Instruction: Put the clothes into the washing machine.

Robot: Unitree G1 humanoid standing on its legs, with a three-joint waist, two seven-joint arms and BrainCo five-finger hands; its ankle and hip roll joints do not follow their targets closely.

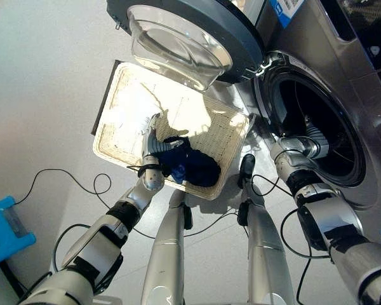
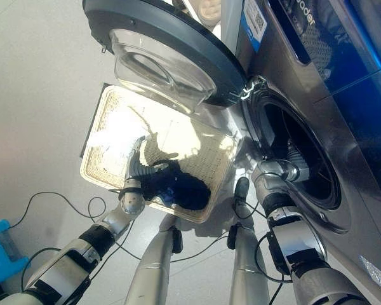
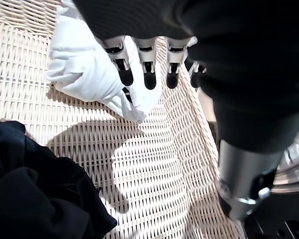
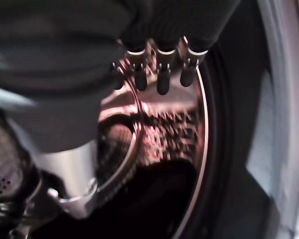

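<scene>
- While your left hand hangs inside the wicker basket, its fingers are straight and relaxed, holding nothing.
- Just past those fingertips you have the white garment, bunched on the basket's woven floor; the tips hover over its edge, and you cannot tell whether they touch it.
- Behind the fingers, on the palm side, lies the dark navy garment, heaped in the basket's near corner beside the wrist.
- Between the two garments, bare weave shows under the hand.
- Your right hand is reached through the round opening of the washing machine; its fingers point straight into the drum and hold nothing.
- Past those fingertips you see the shiny perforated drum wall; a dark mass sits low in the drum, and you cannot tell what it is.
- Mind the machine's door: it is swung wide and hangs over the far end of the basket, its clear bowl above the weave beyond your left fingers.
- Note that the basket sits on the floor just beside the machine's front, its near corner close to the opening.
- Off to your left, well apart from the basket, a blue object rests on the floor.
</scene>
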